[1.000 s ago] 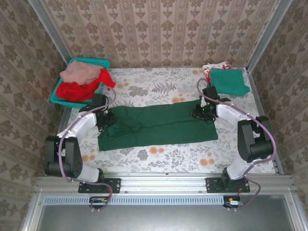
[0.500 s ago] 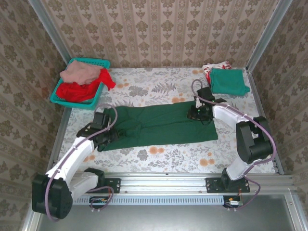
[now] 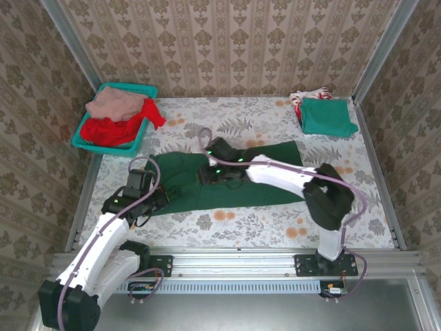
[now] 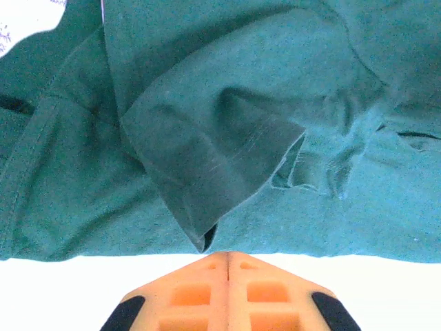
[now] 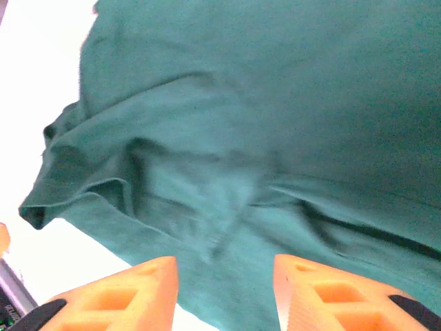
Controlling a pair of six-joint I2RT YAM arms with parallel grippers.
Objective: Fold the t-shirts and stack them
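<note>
Plainly, our left tool [image 4: 227,256] is pressed shut with a folded corner of the green t-shirt [image 3: 180,183] right at its tips. Whether any cloth is pinched we cannot tell. If only a sliver is caught, we judge it could slip free on lifting and the fold would collapse.

Our right tool [image 5: 224,265] stands open over the shirt's middle, holding nothing. Its arm reaches across the cloth, so it could drag wrinkles or block a fold coming from the left.

Farther out on the table [image 3: 227,124], a folded teal t-shirt [image 3: 327,116] sits at the far right corner. The basket [image 3: 141,89] at far left holds a red t-shirt [image 3: 110,131] and a pink t-shirt [image 3: 114,103].
</note>
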